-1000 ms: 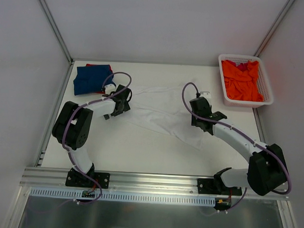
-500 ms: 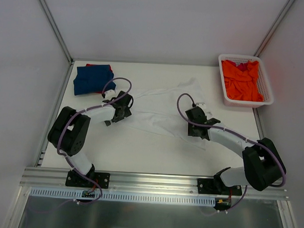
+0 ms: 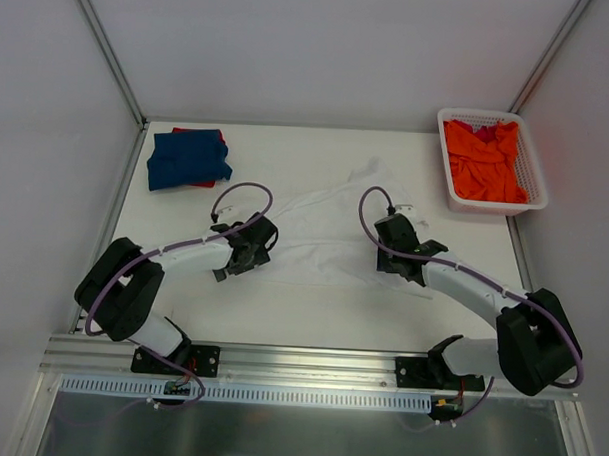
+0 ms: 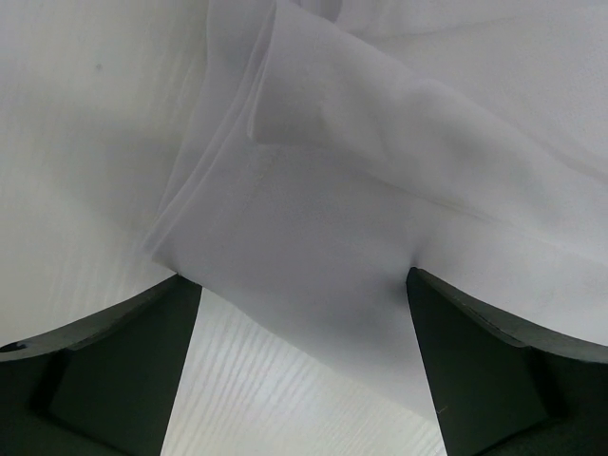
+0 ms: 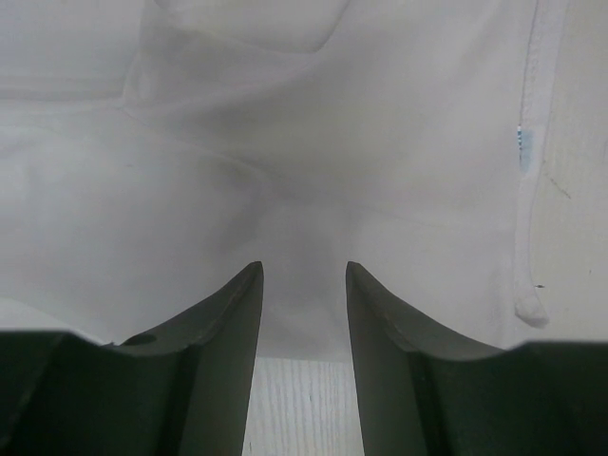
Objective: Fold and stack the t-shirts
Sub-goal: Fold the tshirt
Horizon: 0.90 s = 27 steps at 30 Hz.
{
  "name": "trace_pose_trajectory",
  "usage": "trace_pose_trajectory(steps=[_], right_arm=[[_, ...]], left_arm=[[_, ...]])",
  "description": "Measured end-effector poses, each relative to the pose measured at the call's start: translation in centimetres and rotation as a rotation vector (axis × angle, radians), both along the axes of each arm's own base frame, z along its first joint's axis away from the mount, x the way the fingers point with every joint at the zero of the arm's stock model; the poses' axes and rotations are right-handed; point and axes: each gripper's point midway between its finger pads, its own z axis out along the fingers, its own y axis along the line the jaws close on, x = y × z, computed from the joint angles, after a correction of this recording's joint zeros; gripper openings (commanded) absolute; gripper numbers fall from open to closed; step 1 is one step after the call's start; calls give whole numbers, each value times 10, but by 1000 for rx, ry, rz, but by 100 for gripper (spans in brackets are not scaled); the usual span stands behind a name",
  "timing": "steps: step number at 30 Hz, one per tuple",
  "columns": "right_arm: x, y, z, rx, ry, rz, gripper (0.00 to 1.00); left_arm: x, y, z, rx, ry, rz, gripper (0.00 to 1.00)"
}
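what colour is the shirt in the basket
Orange t-shirt, bunched in the white basket; clearest in the top external view.

top external: high behind the arm bases, looking down over the whole table point(image 3: 182, 304). Both wrist views: very close, looking down past their own fingers. All three share the white t-shirt point(image 3: 324, 239) point(image 4: 380, 190) point(image 5: 313, 142).

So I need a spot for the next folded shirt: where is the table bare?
Bare: the far strip between the dark blue t-shirt and the basket, and the near strip by the arm bases. Crowded: the middle, where the white t-shirt spreads between both arms.
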Motion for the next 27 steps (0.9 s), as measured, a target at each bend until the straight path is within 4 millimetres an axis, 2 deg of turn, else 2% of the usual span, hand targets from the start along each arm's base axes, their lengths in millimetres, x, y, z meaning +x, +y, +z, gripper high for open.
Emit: trace_pose_trajectory(steps=[6,11,16,18,21,24,27], right_arm=[[1,1,4,8,-11,0,43],[0,1,7,14,-18,5,43],[7,5,23,14,-33,15,44],[15,9,36,21,-55,24,44],[32,19,67,40,-116,40,44],[49,28,98,61,-187,53,44],[60,33,117,69,-225,64,44]], left_arm=[[-22,2,2,2,23,7,91],[-24,4,16,8,10,1,93],[11,-13,66,-10,-116,-39,95],[29,-20,92,-15,-182,-55,90],[54,-26,128,-2,-273,-64,86],[78,-29,140,20,-315,-64,84],[94,-18,123,61,-289,-49,80]])
